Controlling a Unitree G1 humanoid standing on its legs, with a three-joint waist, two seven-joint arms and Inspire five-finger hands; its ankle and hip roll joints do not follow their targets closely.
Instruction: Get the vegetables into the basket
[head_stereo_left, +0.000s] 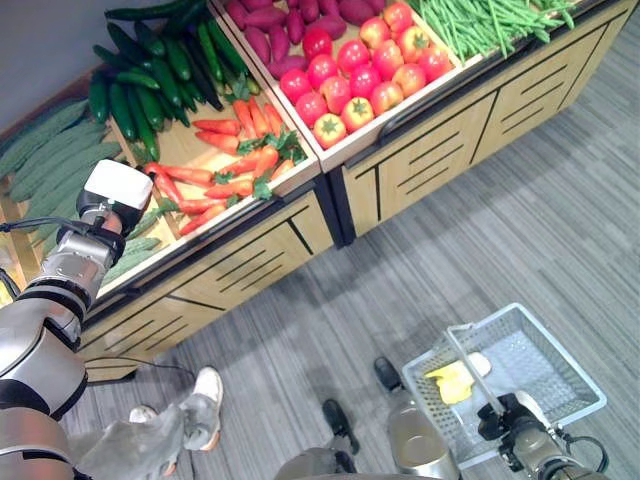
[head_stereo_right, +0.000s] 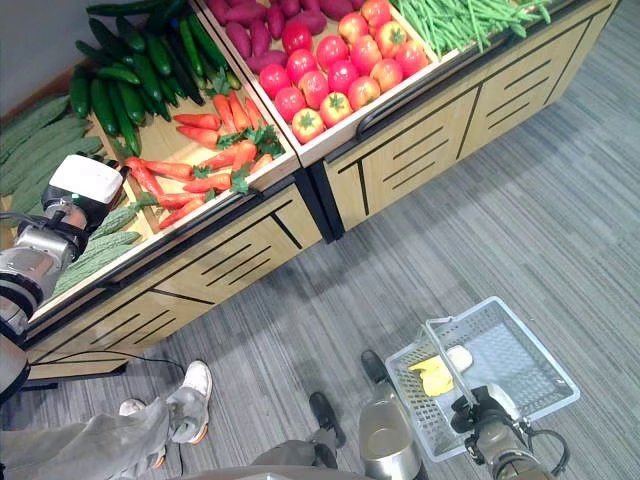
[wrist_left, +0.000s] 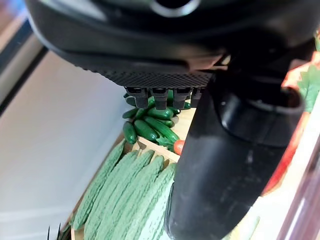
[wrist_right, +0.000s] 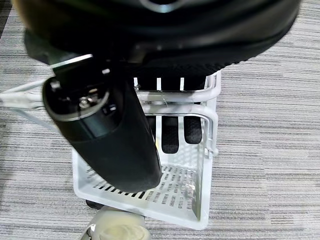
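We see the carrots (head_stereo_left: 235, 150) lying in their bin, long axes running in various directions, just right of our left hand (head_stereo_left: 108, 205), whose fingers we cannot make out. Our right hand (wrist_right: 170, 125) curls round the handle (head_stereo_left: 472, 365) of the basket (head_stereo_left: 560, 385), over open floor (head_stereo_left: 520, 220).

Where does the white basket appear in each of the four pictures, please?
Left eye view: white basket at lower right, on the grey floor, handle in the right hand.
Right eye view: lower right.
Left wrist view: not seen.
Right wrist view: centre, beyond the fingers.
Shared landmark: the yellow item inside the basket.
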